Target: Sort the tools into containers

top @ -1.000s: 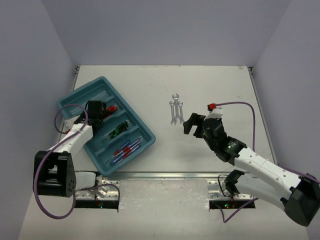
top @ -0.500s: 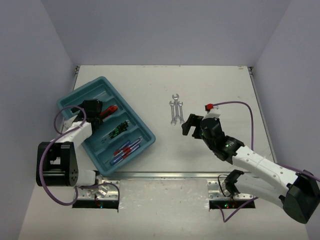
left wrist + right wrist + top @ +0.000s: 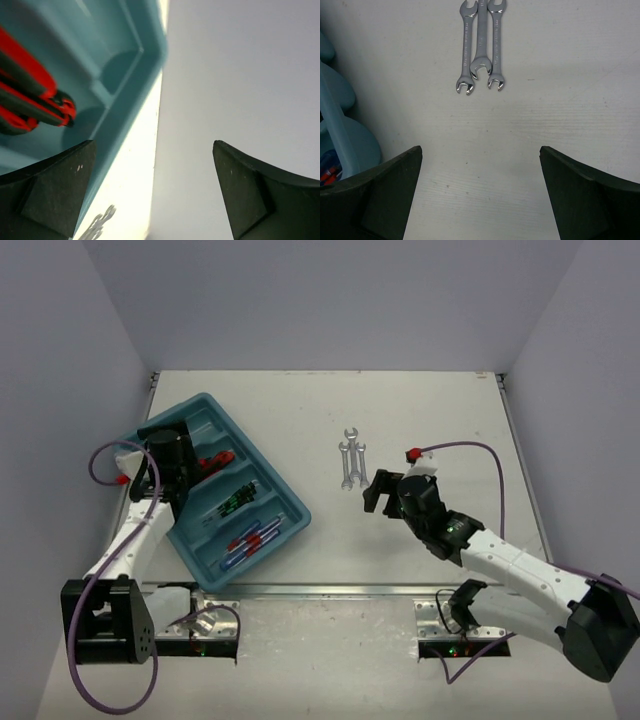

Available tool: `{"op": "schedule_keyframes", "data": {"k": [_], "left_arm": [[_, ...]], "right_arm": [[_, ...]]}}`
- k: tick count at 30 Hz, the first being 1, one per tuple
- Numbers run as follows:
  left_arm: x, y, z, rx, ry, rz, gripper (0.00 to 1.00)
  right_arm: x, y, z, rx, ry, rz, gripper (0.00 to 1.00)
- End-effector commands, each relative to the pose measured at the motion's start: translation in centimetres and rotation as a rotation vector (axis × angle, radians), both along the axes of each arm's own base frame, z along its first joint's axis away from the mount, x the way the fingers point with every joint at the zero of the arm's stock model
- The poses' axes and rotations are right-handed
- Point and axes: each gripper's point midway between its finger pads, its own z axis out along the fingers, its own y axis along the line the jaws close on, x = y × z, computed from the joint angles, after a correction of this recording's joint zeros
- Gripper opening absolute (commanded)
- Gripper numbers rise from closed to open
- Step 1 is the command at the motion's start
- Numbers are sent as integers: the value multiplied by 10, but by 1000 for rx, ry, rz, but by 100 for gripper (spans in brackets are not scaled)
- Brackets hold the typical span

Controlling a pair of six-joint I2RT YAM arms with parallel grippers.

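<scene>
The teal tray [image 3: 212,420] lies at the left of the table. Its compartments hold red-handled pliers [image 3: 216,459], black-handled screwdrivers with green marks [image 3: 232,502] and blue-and-red-handled screwdrivers [image 3: 250,537]. My left gripper [image 3: 172,465] hangs open and empty over the tray's left side. In the left wrist view the pliers [image 3: 30,95] lie apart from the gripper [image 3: 155,165], up and to the left. Three silver wrenches [image 3: 351,460] lie side by side on the table. My right gripper [image 3: 380,490] is open just short of them, and the wrenches [image 3: 480,45] show ahead of the gripper [image 3: 480,170].
Purple-grey walls close in the table on three sides; the left wall stands close beside the tray's rim [image 3: 150,50]. The tray's near corner [image 3: 340,130] shows left of the right gripper. A metal rail [image 3: 330,590] runs along the near edge.
The left gripper has opened, let the red-handled pliers go into the tray and risen. The right gripper has barely moved.
</scene>
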Motion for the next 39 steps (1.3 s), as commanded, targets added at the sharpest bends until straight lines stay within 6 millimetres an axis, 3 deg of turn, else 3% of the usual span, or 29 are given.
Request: {"op": "schedule_keyframes", "data": {"k": [1,6,9,11,13,15,16,18,19,21,25,30,39], "left_arm": [[5,-22,105,364,-148,-281,100],[-24,-75,117,670,-93,-736,100],[-54,-82,94,778,17,-881,100],[-74,-75,83,849,89,-902,100],[-87,-68,74,897,137,-901,100],[-100,-67,73,946,133,-902,100],[-103,-68,67,956,131,-909,100],[-106,-73,68,992,82,-902,100],[-107,-75,58,991,78,-911,100],[-108,-77,52,988,78,-920,100],[-109,-78,54,993,66,-916,100],[-112,-84,57,1003,42,-928,100],[-115,-85,61,1014,25,-920,100]], "right_arm": [[14,2,16,-59,-52,23,99],[17,6,3,-187,105,71,99],[29,3,-6,-214,183,66,97],[44,-5,-21,-220,262,50,91],[66,-3,-21,-226,304,59,74],[86,-7,-45,-274,384,53,61],[101,-2,-40,-286,386,66,58],[121,5,-53,-318,440,91,49],[129,9,-59,-330,462,104,48],[134,11,-81,-370,531,120,44],[156,17,-83,-392,522,123,40],[160,17,-101,-420,568,120,36],[147,7,-141,-384,682,132,30]]}}
